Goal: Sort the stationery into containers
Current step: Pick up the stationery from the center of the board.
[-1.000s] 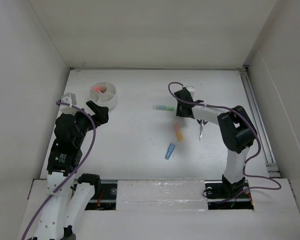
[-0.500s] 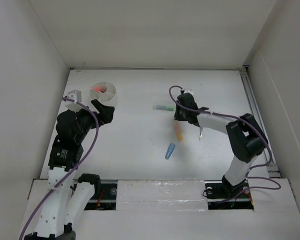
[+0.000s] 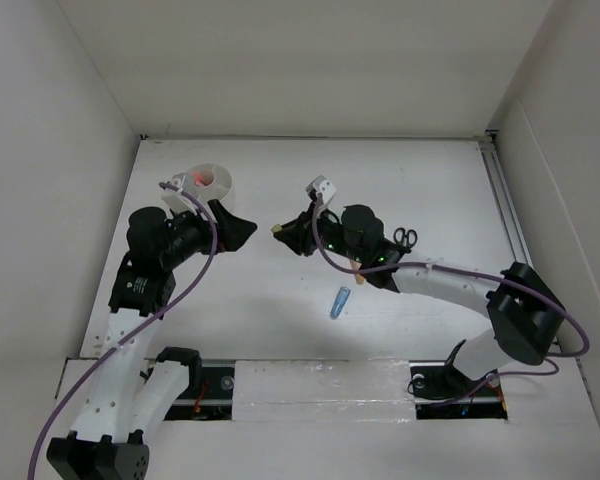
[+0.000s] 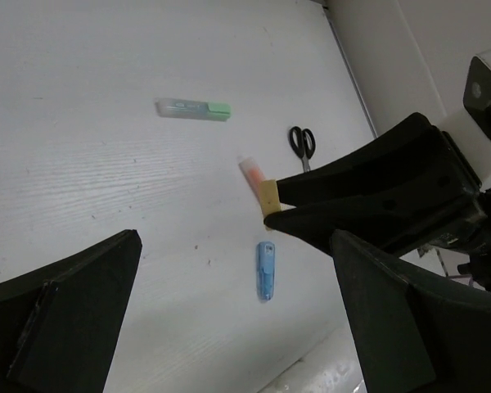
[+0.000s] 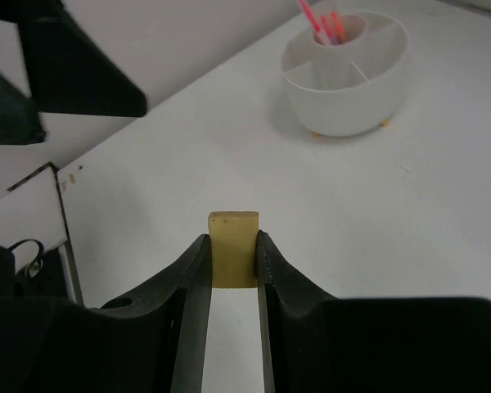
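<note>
Small tan block [image 5: 233,237] in right hand [image 5: 231,255]

A white tabletop [image 3: 280,300] sits boxed in by plain white walls [image 3: 310,60] on three sides, evenly and softly lit.

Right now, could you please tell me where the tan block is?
The tan block is pinched in the right hand, above mid-table in the top view, right of the white tub.
</note>
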